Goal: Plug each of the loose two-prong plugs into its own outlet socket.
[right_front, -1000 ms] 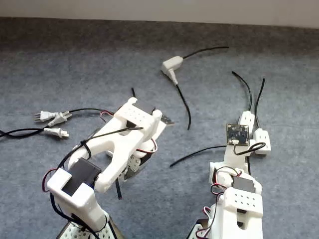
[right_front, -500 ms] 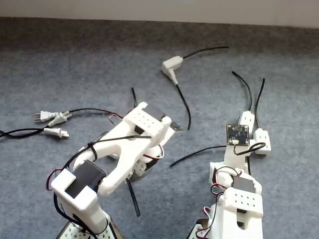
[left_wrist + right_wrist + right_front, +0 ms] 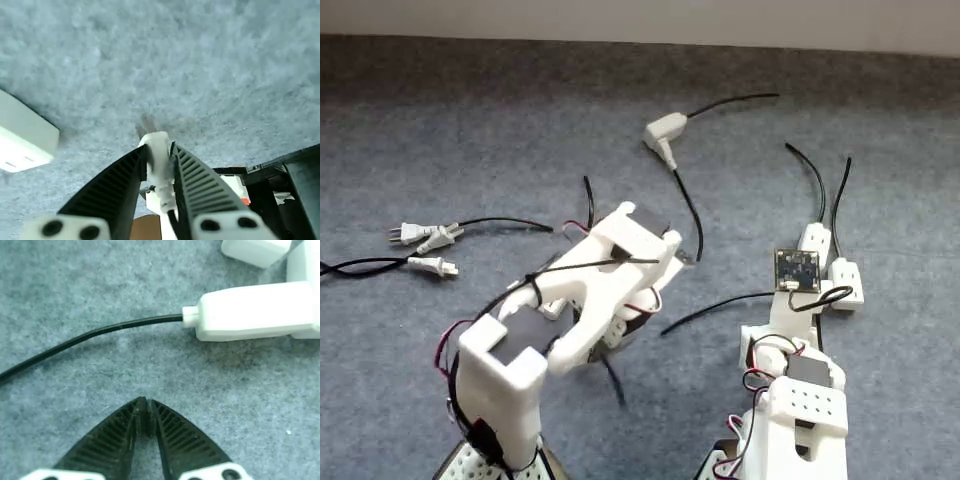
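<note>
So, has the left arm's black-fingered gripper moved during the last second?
Yes: the left gripper, holding a white plug, shifted right, away from the loose white plugs.

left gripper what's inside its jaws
A white two-prong plug is clamped in the left gripper. The fingers cover the plug's sides, and its prongs are too blurred to make out.
</note>
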`<state>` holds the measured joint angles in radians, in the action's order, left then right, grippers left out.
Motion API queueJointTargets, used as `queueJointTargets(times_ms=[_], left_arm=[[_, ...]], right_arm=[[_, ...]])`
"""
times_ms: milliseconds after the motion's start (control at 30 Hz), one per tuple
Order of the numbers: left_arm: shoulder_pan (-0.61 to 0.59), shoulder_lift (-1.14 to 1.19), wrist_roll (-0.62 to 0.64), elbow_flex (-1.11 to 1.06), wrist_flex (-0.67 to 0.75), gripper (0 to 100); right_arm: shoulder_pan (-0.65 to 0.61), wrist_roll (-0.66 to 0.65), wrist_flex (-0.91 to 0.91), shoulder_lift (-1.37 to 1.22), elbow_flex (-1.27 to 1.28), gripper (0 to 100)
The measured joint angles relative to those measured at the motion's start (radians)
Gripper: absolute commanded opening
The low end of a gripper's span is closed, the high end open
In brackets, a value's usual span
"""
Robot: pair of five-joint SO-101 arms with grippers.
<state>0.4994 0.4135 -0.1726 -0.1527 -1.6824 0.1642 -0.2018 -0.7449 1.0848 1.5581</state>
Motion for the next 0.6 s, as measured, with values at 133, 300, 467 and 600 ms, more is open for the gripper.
queueJointTargets(times_ms=[133,300,467,600], left_arm=[[-0.008,0.043,-0.002,0.109,-0.049,8],[-0.002,0.060,-0.002,0.129,-0.054,8],[-0.003,0.060,-0.037,0.129,-0.054,8],[-0.002,0.060,-0.043,0.138,-0.054,13]], right_arm=[[0.000,0.000,0.000,0.000,0.000,0.7],[0.000,0.000,0.000,0.000,0.000,0.7],[0.000,0.000,0.003,0.000,0.000,0.7],[0.000,0.002,0.018,0.000,0.000,0.7]])
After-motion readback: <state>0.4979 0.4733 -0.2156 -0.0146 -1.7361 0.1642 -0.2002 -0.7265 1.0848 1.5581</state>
